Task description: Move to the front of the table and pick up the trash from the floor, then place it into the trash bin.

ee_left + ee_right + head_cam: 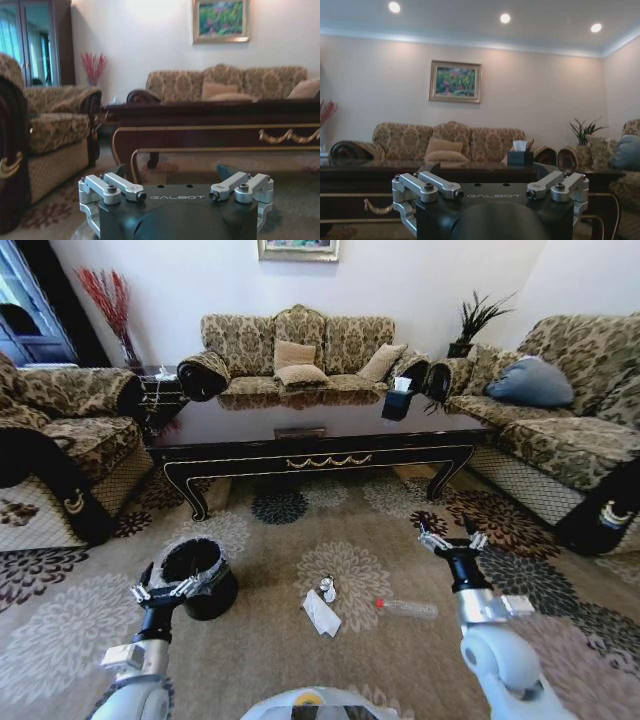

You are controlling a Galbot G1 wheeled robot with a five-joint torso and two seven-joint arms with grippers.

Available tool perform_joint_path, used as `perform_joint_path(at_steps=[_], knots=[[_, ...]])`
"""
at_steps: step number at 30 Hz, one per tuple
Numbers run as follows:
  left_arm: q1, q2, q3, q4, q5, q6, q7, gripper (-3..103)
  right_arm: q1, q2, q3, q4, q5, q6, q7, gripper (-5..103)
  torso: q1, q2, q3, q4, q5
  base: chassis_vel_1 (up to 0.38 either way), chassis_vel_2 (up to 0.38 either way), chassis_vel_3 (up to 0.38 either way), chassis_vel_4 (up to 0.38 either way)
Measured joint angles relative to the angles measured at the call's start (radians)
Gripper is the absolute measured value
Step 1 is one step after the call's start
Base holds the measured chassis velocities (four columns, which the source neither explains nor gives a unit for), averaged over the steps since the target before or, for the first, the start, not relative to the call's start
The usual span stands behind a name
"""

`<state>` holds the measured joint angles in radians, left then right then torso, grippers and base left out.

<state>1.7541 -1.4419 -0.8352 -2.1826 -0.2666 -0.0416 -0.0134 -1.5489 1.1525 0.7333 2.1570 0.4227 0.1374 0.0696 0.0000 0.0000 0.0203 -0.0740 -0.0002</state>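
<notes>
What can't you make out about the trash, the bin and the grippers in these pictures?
- Trash bin, head view: the left gripper covers its near rim, and its inside is too dark to see.
- Small wad beside the paper sheet: too small to identify.
- Bottle: contents unclear.
- Right gripper: lower body cut off in its wrist view.

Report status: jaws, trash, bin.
Left gripper and right gripper open, empty, raised. Trash on the carpet between them. Trash bin beside left gripper.

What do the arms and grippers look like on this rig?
Both arms are light grey with rounded joint housings and a black wrist section. The left gripper and right gripper match: black body marked GALBOT in the wrist views, silver metal linkage bars with dark screws, dark fingertips. No loose cables visible.
</notes>
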Motion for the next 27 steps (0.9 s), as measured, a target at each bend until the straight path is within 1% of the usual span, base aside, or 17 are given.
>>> perform_joint_path(at_steps=[2,4,5,8,10,11,13,14,16,18,19,20,22,24,25,27], knots=[[-0.034,0.056,-0.018,0.029,-0.018,0.051,-0.017,100,0.014,-0.001,-0.01,-0.026,-0.009,-0.003,-0.001,100,0.0,0.0,0.0,-0.0001,0.0002,0.0,0.0,0.0,0.0],[-0.079,0.138,-0.039,0.077,-0.051,0.116,-0.035,100,0.028,0.006,-0.021,-0.052,-0.024,-0.003,-0.003,100,0.0,0.0,0.0,-0.0001,0.0,0.0,0.0,0.0,0.0],[-0.079,0.138,-0.039,0.077,-0.051,0.116,-0.035,100,0.028,0.006,-0.021,-0.052,-0.024,-0.003,-0.003,100,0.0,0.0,0.0,-0.0001,0.0,0.0,0.0,0.0,0.0],[-0.123,0.223,-0.049,0.147,-0.102,0.167,-0.054,100,0.035,0.012,-0.03,-0.081,-0.037,0.0,-0.008,100,0.0,0.0,0.0,-0.0003,0.0,0.0,0.0,0.0,0.0],[-0.154,0.278,-0.039,0.203,-0.167,0.229,-0.085,100,0.041,0.011,-0.035,-0.107,-0.047,0.006,-0.01,100,0.0,0.0,0.0,-0.0001,-0.0001,0.0,0.0,0.0,0.0],[-0.154,0.278,-0.039,0.203,-0.167,0.229,-0.085,100,0.041,0.011,-0.035,-0.107,-0.047,0.006,-0.01,100,0.0,0.0,0.0,-0.0001,-0.0001,0.0,0.0,0.0,0.0],[-0.19,0.303,-0.029,0.246,-0.192,0.253,-0.107,100,0.044,0.012,-0.035,-0.124,-0.054,0.012,-0.01,100,0.0,0.0,0.0,0.0,-0.0002,0.0,0.0,0.0,0.0],[-0.19,0.303,-0.029,0.246,-0.192,0.253,-0.107,100,0.044,0.012,-0.035,-0.124,-0.054,0.012,-0.01,100,0.0,0.0,0.0,0.0,-0.0002,0.0,0.0,0.0,0.0],[-0.218,0.312,-0.023,0.269,-0.219,0.275,-0.135,100,0.042,0.017,-0.035,-0.138,-0.06,0.018,-0.01,100,0.0,0.0,0.0,0.0,-0.0001,0.0,0.0,0.0,0.0],[-0.233,0.311,-0.024,0.263,-0.302,0.317,-0.188,100,0.032,0.031,-0.034,-0.151,-0.076,0.026,-0.01,100,0.0,0.0,0.0,-0.0003,0.0001,0.0,0.0,0.0,0.0],[-0.236,0.305,-0.028,0.252,-0.365,0.346,-0.221,100,0.027,0.037,-0.034,-0.155,-0.084,0.03,-0.01,100,0.0,0.0,0.0,-0.0002,0.0001,0.0,0.0,0.0,0.0],[-0.236,0.305,-0.028,0.252,-0.365,0.346,-0.221,100,0.027,0.037,-0.034,-0.155,-0.084,0.03,-0.01,100,0.0,0.0,0.0,-0.0002,0.0001,0.0,0.0,0.0,0.0],[-0.234,0.295,-0.04,0.242,-0.433,0.388,-0.26,100,0.019,0.045,-0.034,-0.161,-0.098,0.036,-0.01,100,0.0,0.0,0.0,-0.0001,0.0002,0.0,0.0,0.0,0.0],[-0.232,0.29,-0.057,0.241,-0.494,0.428,-0.284,100,0.012,0.052,-0.033,-0.167,-0.112,0.042,-0.01,100,0.0,0.0,0.0,0.0002,0.0001,0.0,0.0,0.0,0.0],[-0.232,0.29,-0.057,0.241,-0.494,0.428,-0.284,100,0.012,0.052,-0.033,-0.167,-0.112,0.042,-0.01,100,0.0,0.0,0.0,0.0002,0.0001,0.0,0.0,0.0,0.0],[-0.243,0.294,-0.067,0.265,-0.557,0.453,-0.289,100,0.008,0.056,-0.035,-0.174,-0.128,0.046,-0.01,100,0.0,0.0,0.0,0.0003,0.0001,0.0,0.0,0.0,0.0]])
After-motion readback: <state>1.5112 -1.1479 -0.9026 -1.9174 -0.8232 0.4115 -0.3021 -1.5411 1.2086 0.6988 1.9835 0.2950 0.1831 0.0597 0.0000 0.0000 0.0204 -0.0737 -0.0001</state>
